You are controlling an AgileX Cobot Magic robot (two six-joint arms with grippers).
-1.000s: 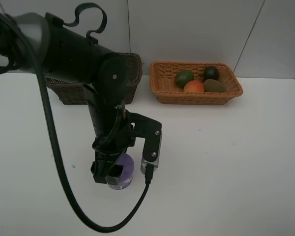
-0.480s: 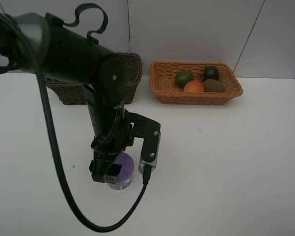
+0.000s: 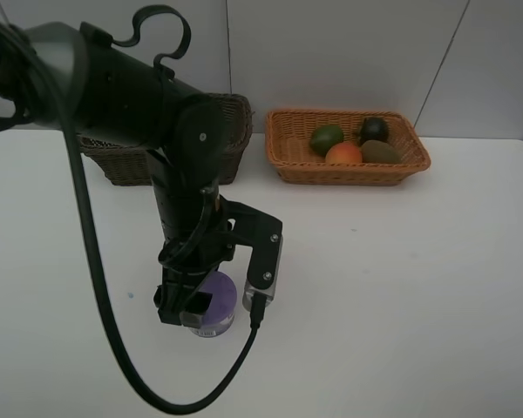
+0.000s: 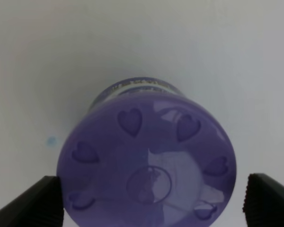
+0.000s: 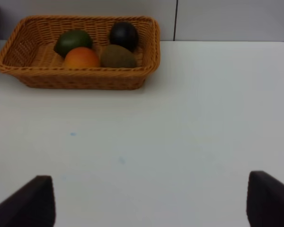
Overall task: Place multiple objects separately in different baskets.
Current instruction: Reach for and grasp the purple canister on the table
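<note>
The dark basket (image 3: 235, 131) is largely hidden by the left arm, and its contents cannot be seen.

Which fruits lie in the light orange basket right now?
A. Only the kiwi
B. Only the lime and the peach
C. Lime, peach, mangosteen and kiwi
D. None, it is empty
C. The light orange basket holds all four: the green lime, the orange-red peach, the dark mangosteen and the brown kiwi.

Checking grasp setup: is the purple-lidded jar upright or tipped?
Upright. The purple heart-patterned lid of the small jar faces straight up at the left wrist camera, its base on the white table; left pincer open, straddling it.
</note>
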